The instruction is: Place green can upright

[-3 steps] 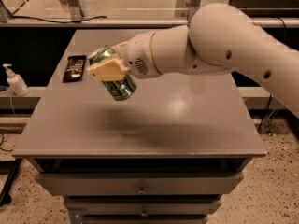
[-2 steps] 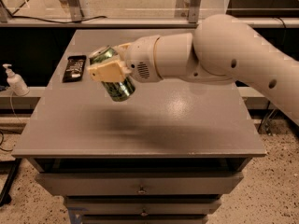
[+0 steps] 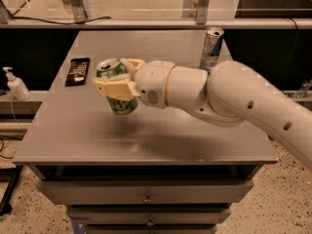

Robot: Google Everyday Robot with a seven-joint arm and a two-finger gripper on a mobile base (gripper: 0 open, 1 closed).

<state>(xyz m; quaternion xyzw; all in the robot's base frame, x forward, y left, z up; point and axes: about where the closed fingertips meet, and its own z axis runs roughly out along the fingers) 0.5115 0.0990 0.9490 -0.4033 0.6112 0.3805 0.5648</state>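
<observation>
nearest the viewer, the front of a grey metal cabinet point(image 3: 97, 193) shows stacked drawers with small round knobs point(image 3: 146, 198), standing on a speckled floor point(image 3: 273, 213). its flat grey tabletop point(image 3: 73, 135) carries a broad soft shadow point(image 3: 161, 135) near the middle. above that shadow, over the left-centre of the tabletop, the cream-coloured two-finger gripper point(image 3: 117, 78) is clamped around a short green drink can with white and dark patterned print point(image 3: 123, 104). one finger point(image 3: 114, 89) crosses the can's near side and the other point(image 3: 132, 62) lies behind its upper rim. the can is held off the surface, close to upright but leaning, its silver top with pull-tab point(image 3: 108, 66) tipped toward the far left and its lower end free below the fingers. the thick white robot arm point(image 3: 234, 99) runs from the gripper's rounded wrist point(image 3: 153, 84) toward the right and leaves the view at the lower right edge. farther back, on the left side of the tabletop, a flat black rectangular object point(image 3: 78, 71) lies just beyond and left of the can, apart from it. at the far right of the tabletop a taller slim silver-blue can point(image 3: 212, 47) stands upright, its base meeting the arm's outline. off the table to the left, a white pump bottle point(image 3: 16, 84) stands on a lower ledge. beyond the table, metal posts point(image 3: 78, 1) rise from a rail, and a black cable point(image 3: 48, 19) trails along it.
</observation>
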